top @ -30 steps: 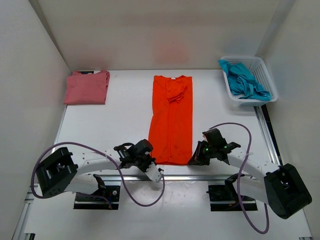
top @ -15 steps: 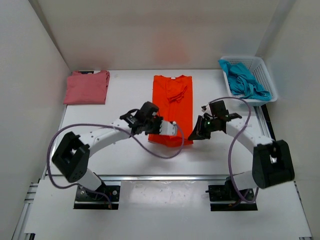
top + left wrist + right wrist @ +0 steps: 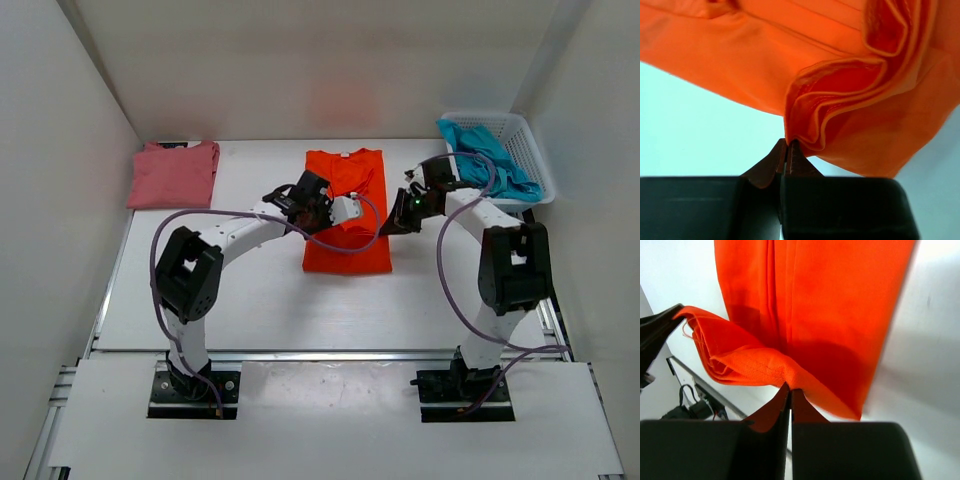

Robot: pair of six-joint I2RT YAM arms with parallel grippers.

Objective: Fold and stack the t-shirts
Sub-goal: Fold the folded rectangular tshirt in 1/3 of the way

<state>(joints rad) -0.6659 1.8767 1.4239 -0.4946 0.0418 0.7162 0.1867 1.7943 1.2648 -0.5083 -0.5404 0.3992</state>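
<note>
The left hand (image 3: 786,145) is clamped shut on a bunched hem corner of the bright orange cloth t-shirt (image 3: 345,250), and the right hand (image 3: 790,390) pinches the opposite hem corner. The shirt lies mid-way across the white surface (image 3: 240,290), its long axis running near to far with the collar at the far end and the hem held doubled over the body. A dusty pink folded t-shirt (image 3: 173,175) lies far left. A teal t-shirt (image 3: 488,165) sits crumpled in the white lattice basket (image 3: 532,150) far right.

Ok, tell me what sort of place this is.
Probably a lab test cell for robots, not a home: a white table boxed in by blank walls, a left arm and a right arm mounted by a metal rail at its near edge, and an orange shirt between them.
</note>
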